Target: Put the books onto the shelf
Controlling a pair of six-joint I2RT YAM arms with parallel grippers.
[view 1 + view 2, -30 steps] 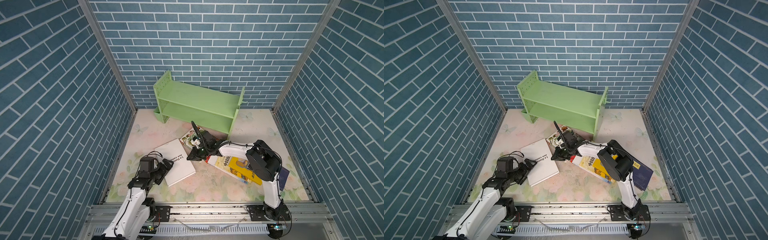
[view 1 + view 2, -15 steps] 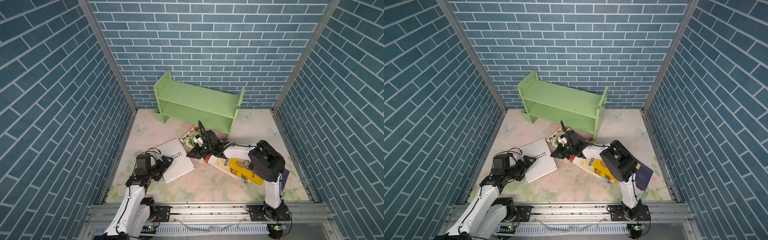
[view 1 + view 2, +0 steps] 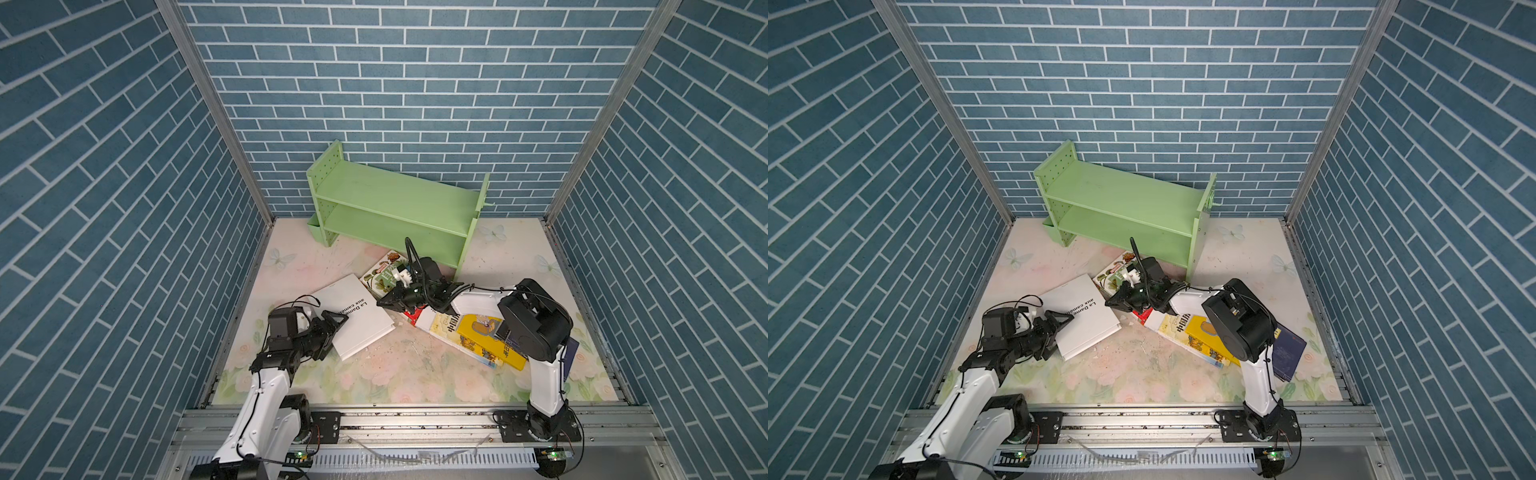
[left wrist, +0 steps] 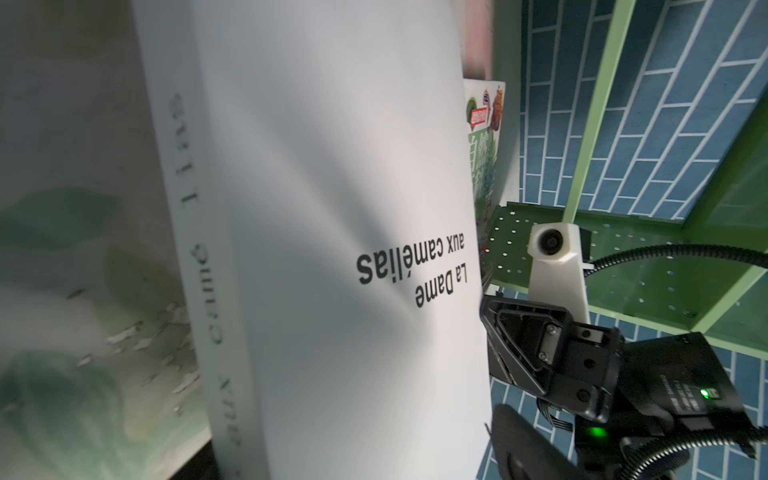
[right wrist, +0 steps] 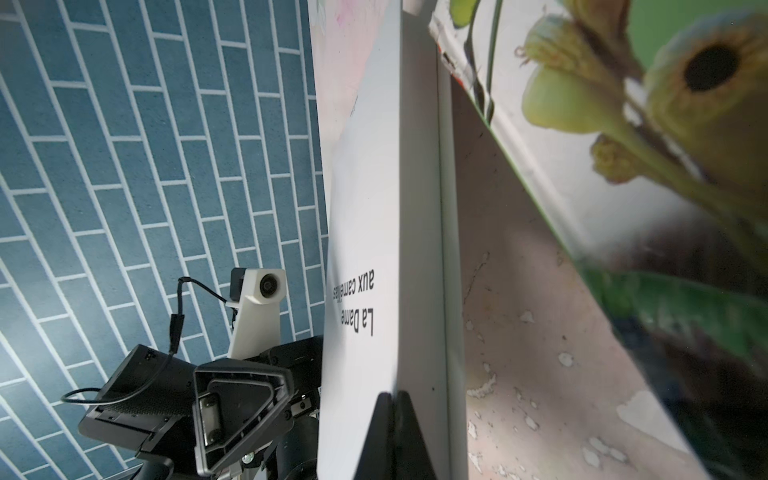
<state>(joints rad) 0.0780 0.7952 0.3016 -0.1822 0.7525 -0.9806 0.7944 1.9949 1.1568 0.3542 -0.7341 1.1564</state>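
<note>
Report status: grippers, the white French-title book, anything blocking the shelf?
Left gripper open at edge of plain white book. Right gripper shut, tip against opposite edge. Light green wooden shelf bare. Green-and-red nature book lies before it.

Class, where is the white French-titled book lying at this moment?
In both top views the white book lies left of centre, with the left gripper at its near-left corner and the nature book by its far-right corner.

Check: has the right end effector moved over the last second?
Yes. The right end effector has shifted away from the front rail and toward the shelf, with its wrist now nearer the shelf's right front leg.
</note>
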